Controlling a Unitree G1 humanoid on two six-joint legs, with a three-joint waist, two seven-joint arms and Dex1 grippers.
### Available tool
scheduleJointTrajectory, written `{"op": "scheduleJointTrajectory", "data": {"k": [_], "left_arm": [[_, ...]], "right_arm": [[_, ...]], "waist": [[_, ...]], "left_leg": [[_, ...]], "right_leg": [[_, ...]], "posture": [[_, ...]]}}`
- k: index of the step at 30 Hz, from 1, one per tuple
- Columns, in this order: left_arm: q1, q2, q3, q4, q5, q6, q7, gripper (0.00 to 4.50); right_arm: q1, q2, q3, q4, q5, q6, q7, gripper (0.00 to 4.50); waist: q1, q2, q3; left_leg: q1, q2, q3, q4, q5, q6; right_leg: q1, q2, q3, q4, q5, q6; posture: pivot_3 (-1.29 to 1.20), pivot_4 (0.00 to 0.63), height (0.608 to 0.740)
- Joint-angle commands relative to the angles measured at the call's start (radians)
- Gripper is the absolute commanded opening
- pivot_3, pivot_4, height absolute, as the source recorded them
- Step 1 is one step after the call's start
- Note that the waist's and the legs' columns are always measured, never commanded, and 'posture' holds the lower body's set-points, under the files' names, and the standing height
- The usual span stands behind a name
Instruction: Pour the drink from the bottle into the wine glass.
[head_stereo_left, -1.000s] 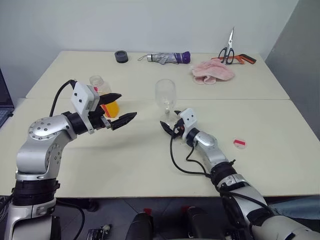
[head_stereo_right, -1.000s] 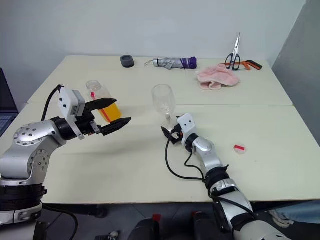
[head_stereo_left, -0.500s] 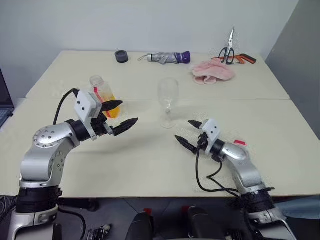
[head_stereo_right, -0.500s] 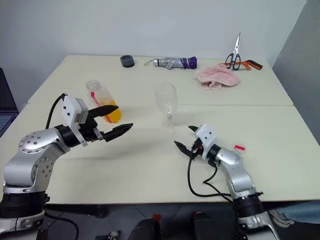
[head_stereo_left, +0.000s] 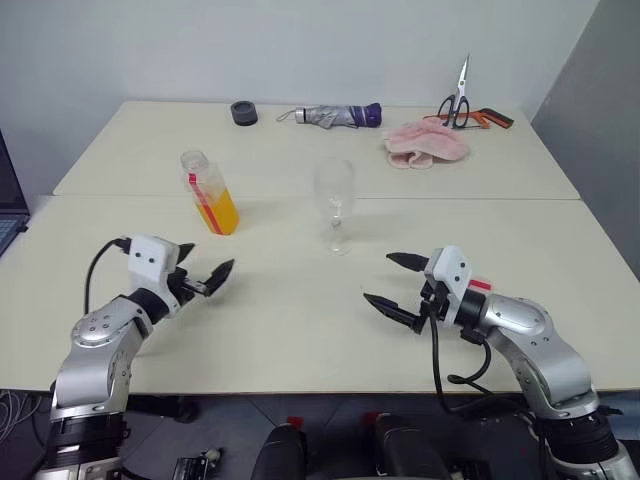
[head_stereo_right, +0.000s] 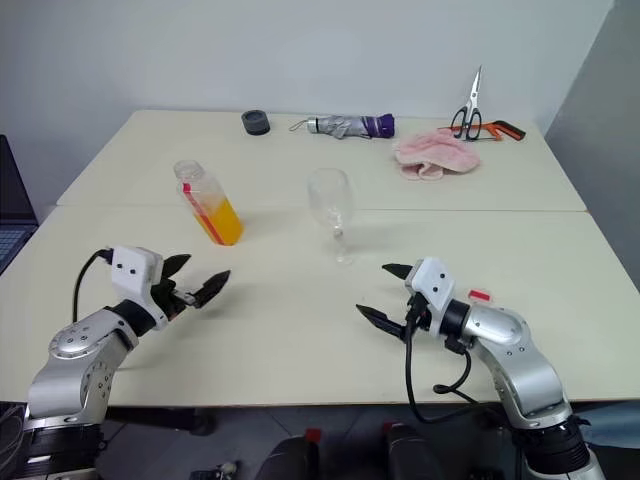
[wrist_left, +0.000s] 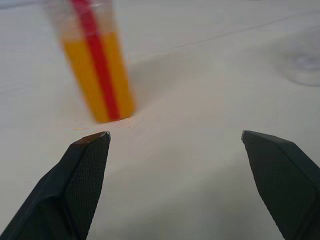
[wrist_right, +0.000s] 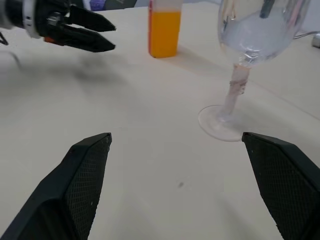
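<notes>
- The bottle (head_stereo_left: 210, 192) stands on the table (head_stereo_left: 290, 330), uncapped and about half full of orange drink (head_stereo_left: 221, 213).
- The glass (head_stereo_left: 334, 205) stands upright near it, toward the table's middle.
- The left gripper (head_stereo_left: 203, 275) is spread wide, empty, near the bottle.
- The right gripper (head_stereo_left: 392, 281) is spread wide, empty, near the glass.
</notes>
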Motion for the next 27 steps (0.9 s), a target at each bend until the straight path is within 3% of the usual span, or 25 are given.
{"op": "scheduleJointTrajectory", "data": {"k": [1, 14, 27], "left_arm": [[-0.074, 0.015, 0.043, 0.080, 0.037, -0.059, 0.058, 4.50], [-0.347, 0.051, -0.027, 0.400, 0.096, -0.170, -0.023, 4.50], [-0.509, 0.038, -0.072, 0.615, 0.135, -0.260, -0.069, 4.50]], "right_arm": [[-0.028, -0.014, 0.001, -0.052, 0.037, 0.019, 0.019, 4.46], [-0.062, -0.019, 0.017, -0.041, 0.035, 0.011, 0.009, 4.46], [-0.069, -0.018, 0.024, -0.047, 0.025, 0.004, 0.004, 4.46]], "waist": [[0.004, -0.001, 0.000], [0.011, -0.001, 0.000], [0.012, -0.001, 0.000]], "left_leg": [[0.000, 0.000, 0.000, 0.000, 0.000, 0.000], [-0.001, -0.001, 0.000, 0.000, 0.000, 0.000], [-0.001, -0.001, 0.000, 0.000, 0.000, 0.000]], "right_leg": [[0.000, 0.000, 0.000, 0.000, 0.000, 0.000], [0.000, 0.001, -0.002, 0.000, 0.000, 0.000], [0.000, 0.001, -0.003, 0.000, 0.000, 0.000]], "posture": [[0.00, 0.150, 0.740], [0.00, 0.150, 0.740], [0.00, 0.150, 0.740]]}}
